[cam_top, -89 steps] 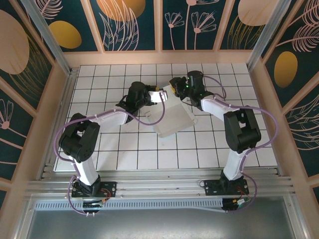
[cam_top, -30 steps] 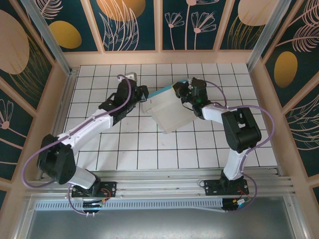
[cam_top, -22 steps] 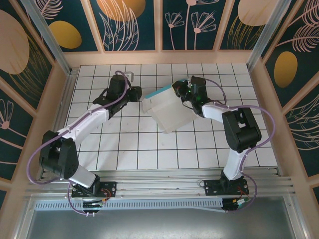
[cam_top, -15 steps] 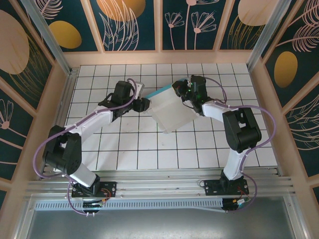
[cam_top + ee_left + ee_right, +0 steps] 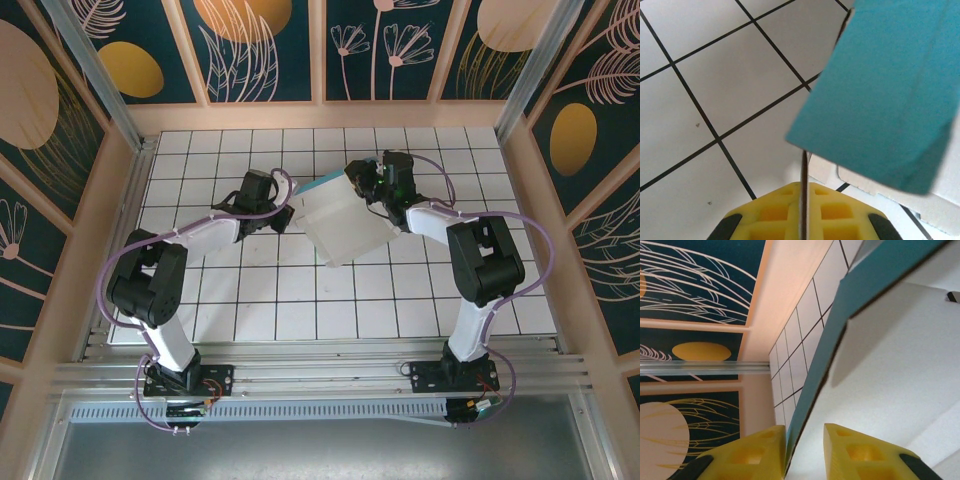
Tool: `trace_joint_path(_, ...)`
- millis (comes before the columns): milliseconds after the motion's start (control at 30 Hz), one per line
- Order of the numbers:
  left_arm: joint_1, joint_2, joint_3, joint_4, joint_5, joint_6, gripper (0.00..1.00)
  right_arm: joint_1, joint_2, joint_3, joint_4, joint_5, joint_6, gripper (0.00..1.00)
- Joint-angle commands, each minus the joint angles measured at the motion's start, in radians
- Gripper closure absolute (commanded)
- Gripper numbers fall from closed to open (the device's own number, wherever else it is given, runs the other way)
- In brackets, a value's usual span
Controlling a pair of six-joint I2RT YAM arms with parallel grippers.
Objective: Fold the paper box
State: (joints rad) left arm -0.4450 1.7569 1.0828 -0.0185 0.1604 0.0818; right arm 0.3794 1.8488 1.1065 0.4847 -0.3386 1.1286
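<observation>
Both grippers are found at the paper box (image 5: 340, 225), which is seen over the white tiled table (image 5: 250, 300) just behind its middle, pale side up, with a turquoise flap (image 5: 322, 184) raised along its far edge. The left gripper (image 5: 286, 212) is set at the box's left edge. From the left wrist its yellow pads (image 5: 770, 215) are seen pressed together on a thin cardboard edge, and a turquoise panel is held just above them. The right gripper (image 5: 364, 182) is placed at the far right corner. From the right wrist its jaws are seen narrowly parted, with the turquoise wall running up between them. Contact with one pad seems likely but cannot be made out for certain. A clear gap is left on the pale side.
</observation>
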Motion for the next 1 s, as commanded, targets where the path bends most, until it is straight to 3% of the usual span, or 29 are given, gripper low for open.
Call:
trace_joint_path(0, -0.003, -0.022, -0.020, 0.071, 0.005, 0.066, 1.00, 0.025, 0.003, 0.026, 0.009, -0.028, -0.007, 0.70)
trace_joint_path(167, -0.004, -0.019, -0.023, 0.068, -0.048, 0.130, 1.00, 0.073, 0.008, 0.023, 0.062, -0.058, 0.018, 0.66)
trace_joint_path(300, -0.009, -0.005, -0.008, 0.056, -0.085, 0.158, 1.00, 0.108, 0.010, 0.021, 0.085, -0.074, 0.031, 0.56)
trace_joint_path(400, -0.015, -0.007, -0.011, 0.069, -0.094, 0.172, 1.00, 0.125, 0.016, 0.030, 0.089, -0.064, 0.044, 0.55)
trace_joint_path(767, -0.020, 0.017, 0.019, 0.064, -0.134, 0.140, 1.00, 0.135, 0.038, 0.043, 0.047, -0.021, 0.077, 0.95)
trace_joint_path(967, -0.007, 0.025, 0.026, 0.064, -0.163, 0.097, 0.98, 0.123, 0.043, 0.035, 0.032, -0.002, 0.074, 1.00)
